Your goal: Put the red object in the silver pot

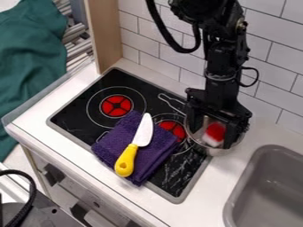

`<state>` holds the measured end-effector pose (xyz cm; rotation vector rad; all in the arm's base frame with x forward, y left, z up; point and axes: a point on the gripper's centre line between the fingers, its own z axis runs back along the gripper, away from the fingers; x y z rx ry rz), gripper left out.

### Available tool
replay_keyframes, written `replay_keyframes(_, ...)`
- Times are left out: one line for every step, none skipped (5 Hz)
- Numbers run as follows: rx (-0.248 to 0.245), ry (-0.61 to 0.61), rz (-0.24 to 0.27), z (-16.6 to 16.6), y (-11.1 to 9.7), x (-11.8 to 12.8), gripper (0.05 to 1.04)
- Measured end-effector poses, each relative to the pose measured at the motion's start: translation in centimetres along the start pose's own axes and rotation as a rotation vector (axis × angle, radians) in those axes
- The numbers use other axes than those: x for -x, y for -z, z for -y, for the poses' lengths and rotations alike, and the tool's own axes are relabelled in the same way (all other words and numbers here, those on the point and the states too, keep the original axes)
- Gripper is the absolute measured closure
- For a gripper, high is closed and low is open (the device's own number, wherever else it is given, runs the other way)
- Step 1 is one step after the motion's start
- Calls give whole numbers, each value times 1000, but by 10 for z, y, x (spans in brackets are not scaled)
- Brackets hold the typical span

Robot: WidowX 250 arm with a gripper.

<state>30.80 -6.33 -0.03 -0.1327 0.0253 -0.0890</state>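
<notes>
two jaws spread wide, gripping nothing; red object (215,131) between them, in silver pot (218,151)

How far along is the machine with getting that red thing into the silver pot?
Nearly finished, it seems. The red-and-white object is at the silver pot, seen within its rim. The end effector is right at the object; I can't tell whether it grips it. What's left is probably just letting go, if needed, and moving clear.
</notes>
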Motion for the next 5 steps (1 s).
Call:
replay_keyframes(7,-1,44,4,-26,3,72)
replay_keyframes(-20,-26,69,3,-59,20,73)
replay_keyframes(-34,-66,74,-6,-77,41,73)
replay_keyframes(-42,-127,73,-19,-80,57,73)
replay_keyframes(-42,-117,76,-21,-78,60,73)
